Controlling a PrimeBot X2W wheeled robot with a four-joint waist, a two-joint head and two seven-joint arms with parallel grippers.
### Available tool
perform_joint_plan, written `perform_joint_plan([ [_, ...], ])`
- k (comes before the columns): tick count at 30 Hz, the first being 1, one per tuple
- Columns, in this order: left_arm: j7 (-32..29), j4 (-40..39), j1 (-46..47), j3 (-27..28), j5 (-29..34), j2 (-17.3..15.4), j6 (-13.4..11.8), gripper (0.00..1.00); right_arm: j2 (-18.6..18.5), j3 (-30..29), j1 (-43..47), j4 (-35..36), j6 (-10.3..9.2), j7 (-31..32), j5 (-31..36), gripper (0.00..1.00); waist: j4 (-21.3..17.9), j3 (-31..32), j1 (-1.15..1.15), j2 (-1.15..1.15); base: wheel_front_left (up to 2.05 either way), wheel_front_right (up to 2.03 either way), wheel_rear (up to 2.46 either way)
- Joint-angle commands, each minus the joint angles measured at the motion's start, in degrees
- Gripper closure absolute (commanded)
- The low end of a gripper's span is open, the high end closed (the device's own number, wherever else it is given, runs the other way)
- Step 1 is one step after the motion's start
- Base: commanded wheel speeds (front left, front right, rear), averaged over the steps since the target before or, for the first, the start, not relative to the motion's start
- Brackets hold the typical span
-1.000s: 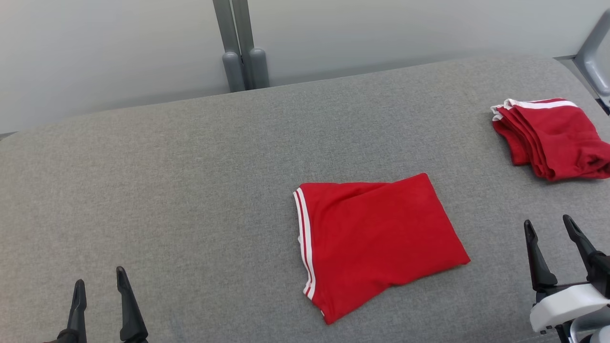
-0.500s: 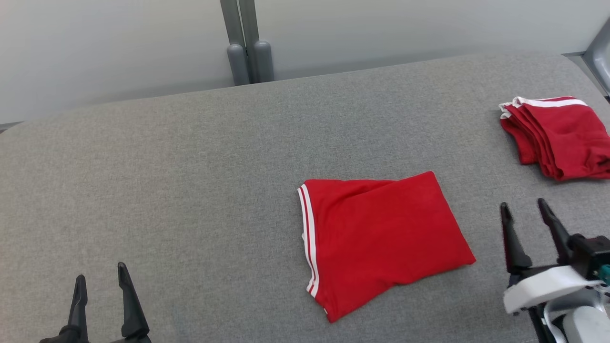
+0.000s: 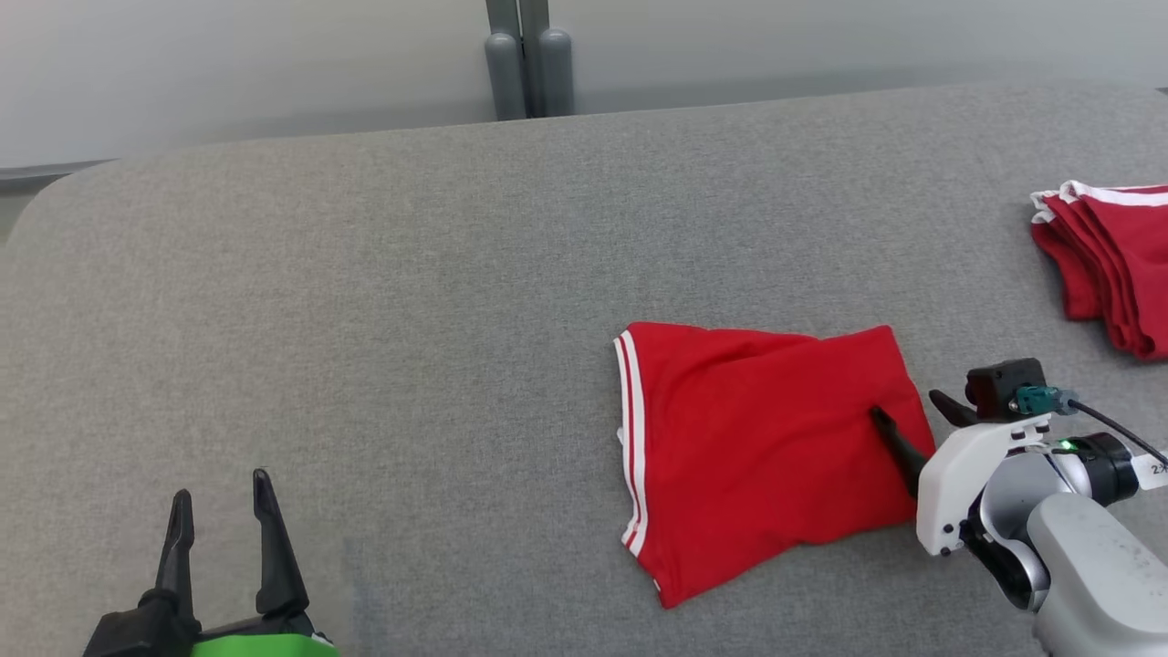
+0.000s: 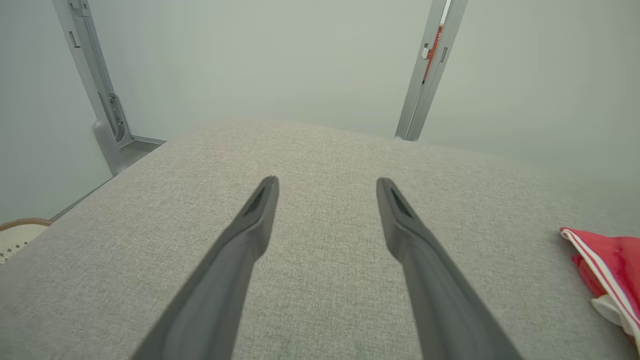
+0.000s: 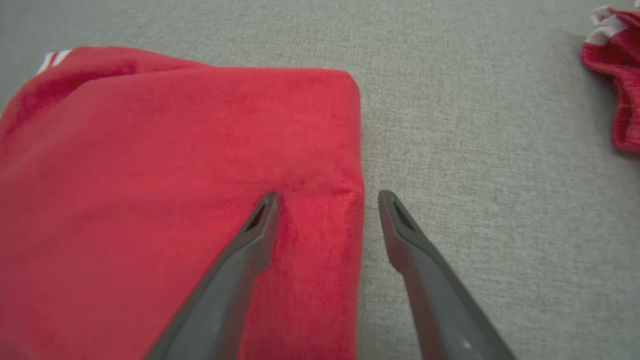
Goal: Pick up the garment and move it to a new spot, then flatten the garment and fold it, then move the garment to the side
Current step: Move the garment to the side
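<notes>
On the grey padded surface (image 3: 383, 301), right of centre in the head view, the folded red garment (image 3: 766, 447) lies flat. Its slightly longer side runs left to right across that view. The white-striped hem (image 3: 630, 438) faces the robot's left, and the near-left corner points toward the robot.

The head view shows most of the outline of the garment and a second stack of red clothing (image 3: 1109, 265) well apart at the far right. The right wrist view cuts off most of the hem but shows that the right gripper (image 5: 327, 194) straddles the garment's right edge. Its 2 fingers stand apart, 1 over the fabric and 1 over bare surface. Contact with the cloth cannot be confirmed.

The left wrist view shows 2 grey upright posts (image 4: 425, 75) against the wall, and the striped hem enters at its right border. The left gripper (image 4: 326, 181) has its fingers spread, holds nothing and sits above bare surface, well apart from the garment.
</notes>
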State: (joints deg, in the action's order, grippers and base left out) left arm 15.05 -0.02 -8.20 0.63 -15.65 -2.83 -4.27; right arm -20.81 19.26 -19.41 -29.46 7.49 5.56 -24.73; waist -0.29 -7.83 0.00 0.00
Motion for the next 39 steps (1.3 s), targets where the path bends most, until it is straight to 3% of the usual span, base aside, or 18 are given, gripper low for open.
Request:
perform_joint_plan([
  [1,0.15,0.02,1.08,0.37,-0.66,-0.15,0.22,0.0,-0.12,-0.05,-1.27,-1.58,0.0,0.45,-0.66,0.0,1.69,-1.09,0.0,0.0,0.0,0.0,0.0],
  [6,0.15,-0.17,1.52,0.61,-0.61,-0.15,0.67,0.0,0.52,2.12,-3.04,-6.24,0.01,2.5,-4.28,0.0,2.95,-2.24,0.0,0.0,0.0,0.0,0.0],
  [7,0.15,-0.15,1.61,0.75,-0.64,-0.15,0.71,0.0,0.8,3.06,-3.13,-6.25,0.04,3.02,-5.91,0.7,2.98,-2.41,0.0,0.0,0.0,0.0,0.0],
  [8,0.15,-0.26,1.72,0.94,-0.72,-0.15,0.68,0.0,0.72,3.91,-3.39,-6.02,0.07,3.31,-7.73,1.0,2.88,-2.64,0.0,0.0,0.0,0.0,0.0],
  [11,0.14,-0.57,2.03,1.04,-0.75,-0.14,0.21,0.0,-1.33,4.54,-5.08,-4.55,0.06,2.52,-11.98,1.0,1.94,-3.4,0.0,0.0,0.0,0.0,0.0],
  [15,0.15,-0.93,2.62,0.73,-0.29,-0.15,0.29,0.0,-6.97,2.86,-9.78,-2.46,-0.04,1.63,-14.98,1.0,-0.42,-4.83,0.0,0.0,0.0,0.0,0.0],
  [19,0.15,-0.56,3.98,0.27,0.4,-0.15,1.07,0.0,-12.84,0.87,-15.65,-1.8,-0.03,1.56,-13.64,1.0,-2.86,-6.28,0.0,0.0,0.0,0.0,0.0],
  [24,0.15,0.52,5.76,-0.53,1.02,-0.16,2.22,0.0,-17.11,-1.41,-21.69,-4.77,-0.01,4.14,-12.64,1.0,-4.48,-7.54,0.0,0.0,0.0,0.0,0.0],
  [31,0.15,1.25,6.85,-1.4,1.29,-0.16,2.86,0.0,-21.53,-3.49,-28.1,-12.13,-0.01,3.88,-10.52,1.0,-3.98,-9.0,0.0,0.0,0.0,0.0,0.0],
  [38,0.15,1.35,6.96,-1.35,1.53,-0.16,2.99,0.0,-21.28,-4.81,-30.68,-17.57,-0.01,1.81,-7.29,0.98,-3.11,-9.9,0.0,0.0,0.0,0.0,0.0],
  [39,0.15,1.37,6.99,-1.34,1.56,-0.16,2.99,0.0,-21.62,-5.19,-30.89,-18.66,-0.01,1.41,-6.31,0.09,-3.04,-9.99,0.0,0.0,0.0,0.0,0.0],
])
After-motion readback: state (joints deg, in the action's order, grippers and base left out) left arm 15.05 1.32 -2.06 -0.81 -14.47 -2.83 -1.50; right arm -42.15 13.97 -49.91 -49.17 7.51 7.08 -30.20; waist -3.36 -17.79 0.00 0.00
